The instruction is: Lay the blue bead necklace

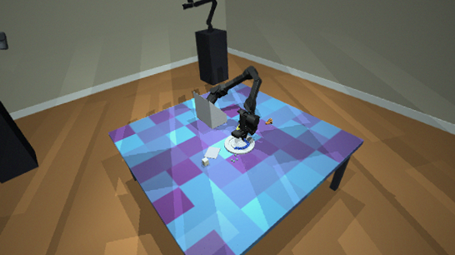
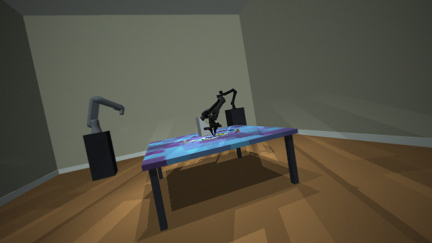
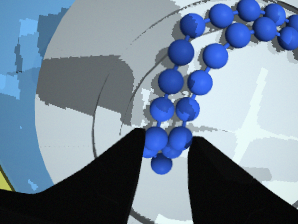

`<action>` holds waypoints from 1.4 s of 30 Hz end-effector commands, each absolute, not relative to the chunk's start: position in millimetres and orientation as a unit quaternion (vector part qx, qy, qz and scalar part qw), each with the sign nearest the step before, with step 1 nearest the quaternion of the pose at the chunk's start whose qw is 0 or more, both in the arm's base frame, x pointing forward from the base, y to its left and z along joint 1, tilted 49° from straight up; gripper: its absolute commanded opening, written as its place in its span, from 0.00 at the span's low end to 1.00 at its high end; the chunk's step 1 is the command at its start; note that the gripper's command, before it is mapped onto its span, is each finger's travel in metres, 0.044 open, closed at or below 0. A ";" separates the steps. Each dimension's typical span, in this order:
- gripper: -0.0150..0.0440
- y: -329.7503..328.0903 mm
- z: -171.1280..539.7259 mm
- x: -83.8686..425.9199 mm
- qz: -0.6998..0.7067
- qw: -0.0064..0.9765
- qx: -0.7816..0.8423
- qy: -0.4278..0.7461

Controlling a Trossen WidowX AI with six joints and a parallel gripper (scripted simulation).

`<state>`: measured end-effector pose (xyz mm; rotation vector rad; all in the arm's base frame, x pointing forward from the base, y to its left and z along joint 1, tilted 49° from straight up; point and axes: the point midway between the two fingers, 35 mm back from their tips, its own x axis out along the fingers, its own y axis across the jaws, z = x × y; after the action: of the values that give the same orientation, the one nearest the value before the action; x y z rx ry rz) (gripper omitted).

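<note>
The round white bead board (image 1: 228, 147) (image 3: 62, 130) lies on the table, with thin curved lines of its groove showing in the wrist view. The blue bead necklace (image 1: 243, 146) (image 3: 200, 82) lies over the board as a narrow doubled loop that runs out of the wrist view at the upper right. My gripper (image 1: 246, 138) (image 2: 213, 135) (image 3: 166, 141) is low over the board and shut on the necklace's near end, with beads of both strands between the fingertips. One end bead shows just behind the tips. How the beads sit against the groove is hard to tell.
A grey upright panel (image 1: 206, 112) (image 2: 200, 127) stands behind the board. A pale flat square (image 1: 212, 152) and a small cream cube (image 1: 205, 161) (image 2: 184, 142) lie beside it. An orange object (image 1: 269, 121) (image 2: 237, 130) lies on the other side. Tiny pale bits lie in front.
</note>
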<state>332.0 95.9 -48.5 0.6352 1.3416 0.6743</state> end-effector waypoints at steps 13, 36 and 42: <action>0.25 91.6 -60.4 300.1 0.303 0.684 0.283 0.600; 1.00 90.5 -60.0 301.8 0.303 0.684 0.283 0.600; 1.00 90.5 -60.0 301.8 0.303 0.684 0.283 0.600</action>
<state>302.0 90.2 -60.2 0.6364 1.3468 0.6719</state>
